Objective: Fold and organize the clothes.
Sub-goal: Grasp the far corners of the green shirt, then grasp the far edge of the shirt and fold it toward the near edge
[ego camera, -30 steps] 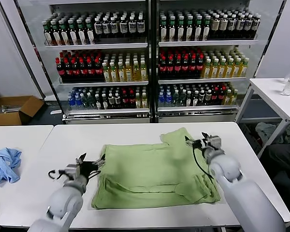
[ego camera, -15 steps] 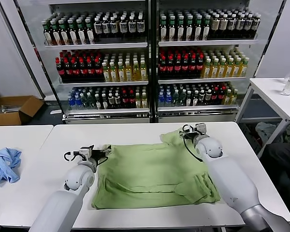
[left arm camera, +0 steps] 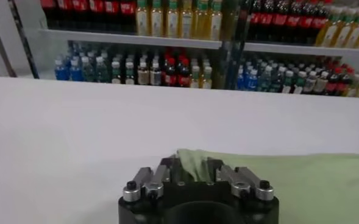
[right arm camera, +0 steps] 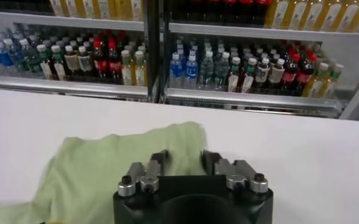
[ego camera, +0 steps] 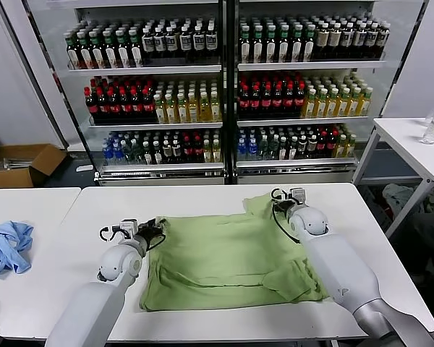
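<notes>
The pastel-green T-shirt (ego camera: 224, 260) lies spread on the white table (ego camera: 195, 196), its near part folded over in creases. Its printed mark is not visible. My left gripper (ego camera: 153, 231) is low on the table at the shirt's far left corner, closing on a bunched tip of fabric, as the left wrist view (left arm camera: 190, 173) shows. My right gripper (ego camera: 277, 206) is at the far right sleeve. It is closing on the cloth, which fills the gap between its fingers in the right wrist view (right arm camera: 184, 163). The shirt (right arm camera: 106, 164) runs off to one side there.
A light blue garment (ego camera: 6, 246) lies on the neighbouring table at the left. Glass-door coolers full of bottles (ego camera: 224, 94) stand behind the table. A cardboard box (ego camera: 22, 163) sits on the floor at the left. A side table (ego camera: 412, 141) stands at the right.
Both arms have reached farther from me, down to the shirt's far corners. The shirt's far edge is nearly unchanged.
</notes>
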